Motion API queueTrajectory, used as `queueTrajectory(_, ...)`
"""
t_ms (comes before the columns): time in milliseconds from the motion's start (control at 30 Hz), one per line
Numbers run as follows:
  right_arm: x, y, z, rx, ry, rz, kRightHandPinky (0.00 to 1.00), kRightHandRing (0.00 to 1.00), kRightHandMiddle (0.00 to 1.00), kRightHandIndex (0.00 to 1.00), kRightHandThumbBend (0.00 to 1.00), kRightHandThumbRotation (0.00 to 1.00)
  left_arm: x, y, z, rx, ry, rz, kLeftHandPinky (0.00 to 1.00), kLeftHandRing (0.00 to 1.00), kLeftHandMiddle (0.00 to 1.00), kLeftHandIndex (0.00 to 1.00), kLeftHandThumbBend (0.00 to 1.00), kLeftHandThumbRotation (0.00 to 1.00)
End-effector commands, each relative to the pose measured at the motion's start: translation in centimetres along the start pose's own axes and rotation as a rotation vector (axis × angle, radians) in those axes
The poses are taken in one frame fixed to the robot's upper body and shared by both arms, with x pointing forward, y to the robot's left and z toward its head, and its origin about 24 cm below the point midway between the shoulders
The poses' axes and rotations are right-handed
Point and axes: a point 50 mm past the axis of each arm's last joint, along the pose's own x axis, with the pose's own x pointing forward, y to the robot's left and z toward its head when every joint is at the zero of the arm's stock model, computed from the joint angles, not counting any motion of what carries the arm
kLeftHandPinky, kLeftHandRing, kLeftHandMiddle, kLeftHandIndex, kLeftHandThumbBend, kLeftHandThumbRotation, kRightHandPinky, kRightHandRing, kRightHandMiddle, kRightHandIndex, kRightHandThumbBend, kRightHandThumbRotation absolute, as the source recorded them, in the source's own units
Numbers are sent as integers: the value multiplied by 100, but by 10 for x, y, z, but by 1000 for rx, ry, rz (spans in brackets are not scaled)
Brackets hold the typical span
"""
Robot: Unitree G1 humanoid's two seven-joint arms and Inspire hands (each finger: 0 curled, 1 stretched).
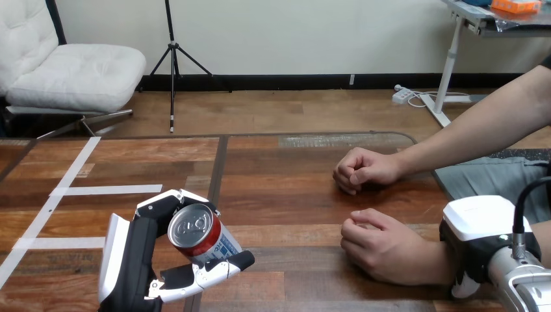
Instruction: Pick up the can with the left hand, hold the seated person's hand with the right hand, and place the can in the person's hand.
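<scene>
A red can (195, 233) with a silver top is off the table at the lower left, tilted, with my left hand (140, 260) shut round it, thumb under it. The person's two hands rest on the table as loose fists: the far one (360, 170) at centre right, the near one (380, 244) below it. My right hand (477, 224), white shell up, sits against the wrist of the person's near hand at the lower right and covers that wrist. Whether it grips the wrist I cannot tell.
The wooden table (286, 195) has white tape strips (107, 190) on its left part. The person's forearm (481, 130) comes in from the upper right. A dark seam (217, 166) runs down the table behind the can and my left hand.
</scene>
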Motion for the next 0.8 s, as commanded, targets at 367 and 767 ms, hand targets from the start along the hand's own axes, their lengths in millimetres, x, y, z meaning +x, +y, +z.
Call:
queueTrajectory(367, -5, -23, -8, 101, -41, -220, 10, 18, 29, 49, 73, 0, 15, 6, 14, -5, -96, 39, 32, 37, 41, 42, 78, 0)
queueTrajectory(767, -12, -31, -10, 139, -66, -283, 9, 17, 27, 44, 77, 0, 17, 5, 13, -4, -97, 39, 33, 38, 41, 42, 78, 0)
